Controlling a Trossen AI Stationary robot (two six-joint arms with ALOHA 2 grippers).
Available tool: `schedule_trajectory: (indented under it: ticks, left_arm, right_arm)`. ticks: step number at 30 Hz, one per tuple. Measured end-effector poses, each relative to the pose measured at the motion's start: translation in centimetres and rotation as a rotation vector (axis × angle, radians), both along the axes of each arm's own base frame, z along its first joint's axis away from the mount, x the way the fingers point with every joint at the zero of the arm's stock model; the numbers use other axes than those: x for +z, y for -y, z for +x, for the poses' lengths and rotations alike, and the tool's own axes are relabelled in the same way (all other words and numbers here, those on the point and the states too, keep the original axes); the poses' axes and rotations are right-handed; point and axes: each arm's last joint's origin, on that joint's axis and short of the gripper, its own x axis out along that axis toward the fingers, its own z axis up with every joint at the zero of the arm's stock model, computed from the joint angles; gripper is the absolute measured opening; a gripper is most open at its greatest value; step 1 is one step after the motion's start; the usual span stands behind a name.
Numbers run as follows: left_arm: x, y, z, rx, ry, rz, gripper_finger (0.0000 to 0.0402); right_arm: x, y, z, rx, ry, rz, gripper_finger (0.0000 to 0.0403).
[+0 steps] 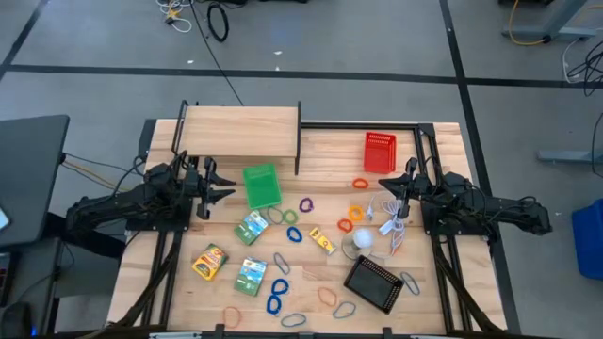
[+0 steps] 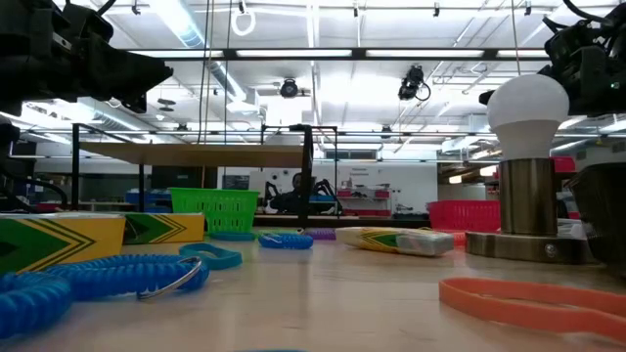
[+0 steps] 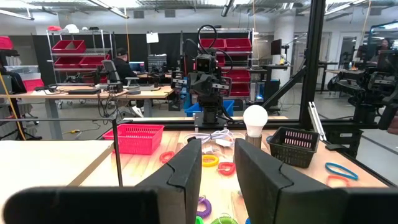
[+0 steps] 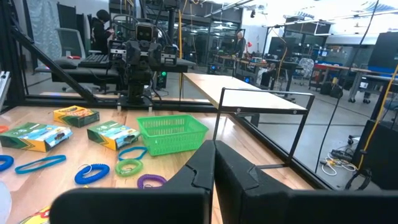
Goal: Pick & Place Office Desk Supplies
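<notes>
Many coloured loops [image 1: 303,204] lie scattered over the middle and near part of the wooden table [image 1: 443,141], among them blue ones [image 1: 277,290] and orange ones [image 1: 359,183]. Green and yellow printed packets [image 1: 252,227] [image 1: 210,262] [image 1: 251,276] lie flat left of centre. A small yellow piece [image 1: 322,241] rests near the middle. My left gripper [image 1: 226,186] [image 3: 217,177] hovers open at the table's left, beside the green basket [image 1: 262,185]. My right gripper [image 1: 384,193] [image 4: 214,171] hovers shut at the right, above the white cord [image 1: 391,226]. Neither touches anything.
A raised wooden shelf [image 1: 240,132] on black legs spans the far left. A red basket [image 1: 379,152] sits far right, a black basket [image 1: 373,282] near right. A white bulb-shaped object [image 1: 363,237] stands on its base by the cord. Bare wood shows along the near-left edge.
</notes>
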Motion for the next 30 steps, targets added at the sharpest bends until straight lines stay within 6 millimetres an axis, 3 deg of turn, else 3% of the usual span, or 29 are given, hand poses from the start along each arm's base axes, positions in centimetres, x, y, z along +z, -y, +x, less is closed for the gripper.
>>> schedule_trajectory:
  ticks: [9,15,23,30]
  left_arm:
    - [0.0,0.0,0.0,0.000,0.000,0.000,0.0104]
    - [0.0,0.0,0.0,0.000,-0.001,0.000,0.0104]
    - [0.0,0.0,0.0,0.000,0.000,0.000,0.0104]
    - [0.0,0.0,0.0,0.000,0.000,0.000,0.0104]
  right_arm:
    - [0.1,0.0,0.0,0.005,0.014,0.007,0.0013]
    - [0.3,0.0,0.0,0.015,0.077,0.180,0.0013]
    - [1.3,0.0,-0.1,0.021,0.185,0.188,0.0013]
    - [1.5,0.0,-0.2,0.040,0.234,0.335,0.0013]
